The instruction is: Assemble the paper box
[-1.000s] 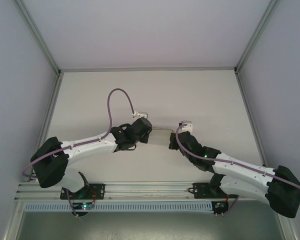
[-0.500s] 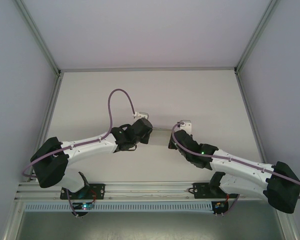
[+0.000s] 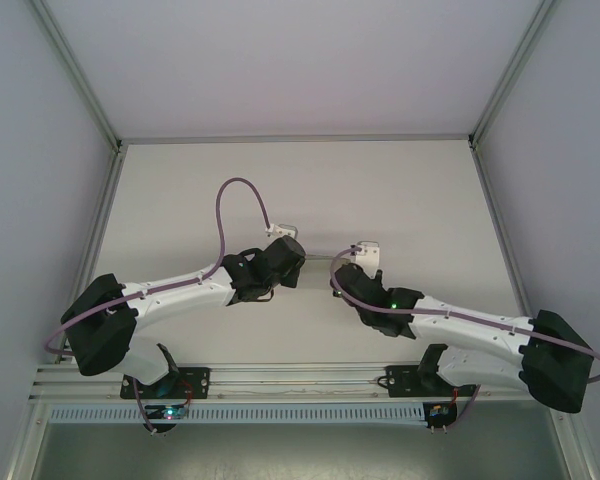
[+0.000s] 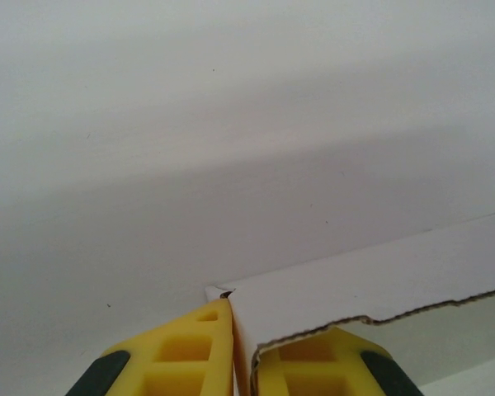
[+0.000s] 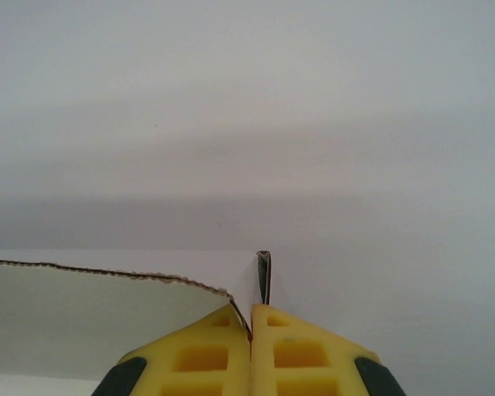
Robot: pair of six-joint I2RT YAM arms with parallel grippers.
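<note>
Paper box (image 3: 318,259) sits near the middle of the table (image 3: 280,180), held between my two grippers, with little more than a thin pale edge of it showing from above.

All round it the tabletop is bare. There is wide room toward 12 o'clock up to the back wall (image 3: 300,60), and more toward 9 and 3 before the side rails.

My left arm (image 3: 170,290) comes in from 8 o'clock, stretched low with its elbow out, and its wrist turns toward 3. My right arm (image 3: 470,325) comes in from 4 o'clock, also low and long, with its wrist turned toward 10. A purple cable (image 3: 230,200) loops up at 11 o'clock from my left wrist.

My left gripper (image 4: 241,346) pinches a corner wall of the paper box. One yellow finger (image 4: 190,351) is in front of the wall and the other behind it, and the wall's rough cut edge runs off toward 3.

On my right gripper (image 5: 251,330) the fingers (image 5: 206,355) are pressed together. The box's ragged edge runs into their seam from 9 o'clock, and a thin sliver of board stands upright just above the tips.
</note>
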